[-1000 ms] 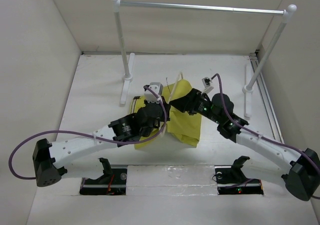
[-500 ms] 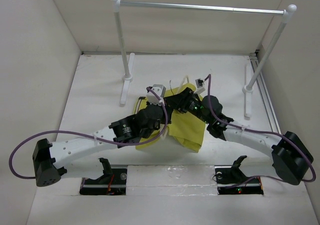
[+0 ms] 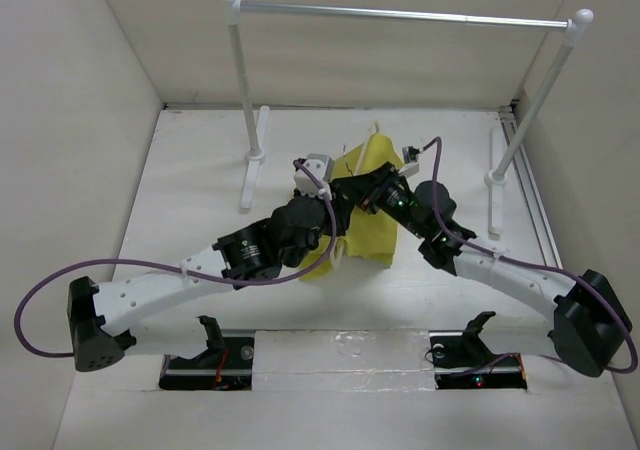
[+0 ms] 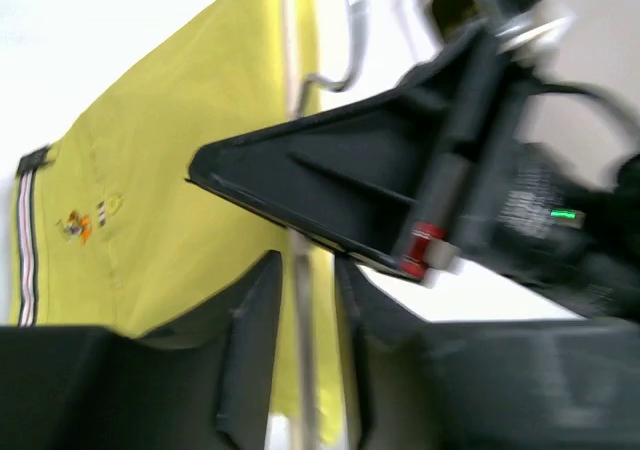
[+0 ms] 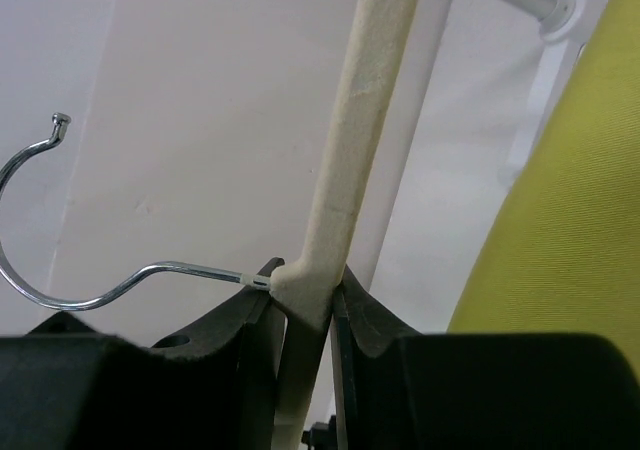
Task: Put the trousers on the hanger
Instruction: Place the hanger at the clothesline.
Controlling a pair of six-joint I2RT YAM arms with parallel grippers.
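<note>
**Steady the hanger while the cloth settles**

From where I stand, the 2 arms meet above the middle of the table (image 3: 200, 200). The trousers (image 3: 368, 210) hang lifted between them, well in front of the rail (image 3: 400, 13). The right gripper (image 5: 303, 305) is clamped on the hanger (image 5: 345, 170) at its neck, just where the wire hook (image 5: 40, 210) comes out. The left gripper (image 4: 300, 360) has its 2 fingers (image 4: 250, 340) close on either side of a thin cream bar with yellow cloth around it. I cannot tell whether they actually pinch it.

The step looks like settling the trousers over the hanger. To do it well, I'd say the right grip should hold firm without twisting, because the neck is narrow and the hanger could swing round it. The left side wants slow, small moves so the cloth does not slide off.

The hanger is slim and cream with a faintly rough coating, and its hook is bright, smooth wire. The trousers are matte mustard cloth, soft and falling in flat panels. They have a striped tab (image 4: 26, 232) at one edge and a tiny stitched mark beside it.
</note>
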